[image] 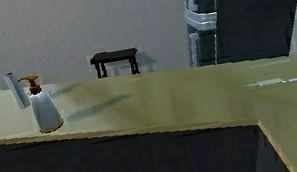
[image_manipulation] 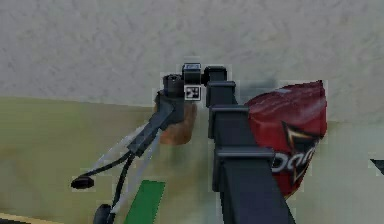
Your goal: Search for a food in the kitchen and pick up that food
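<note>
Resting on the countertop (image_manipulation: 40, 140), the red chip bag (image_manipulation: 295, 130) sits just right of the arm (image_manipulation: 240, 170), which hides its left edge. The gripper (image_manipulation: 92, 197) reaches out on the arm's other side. A brownish thing (image_manipulation: 182, 130) behind the gripper's body is hard to make out, and I cannot tell whether the gripper holds anything.

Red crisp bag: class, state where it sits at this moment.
The red crisp bag sits on the pale countertop at the arm side view's right, close to the wall and just right of the dark arm.
</note>
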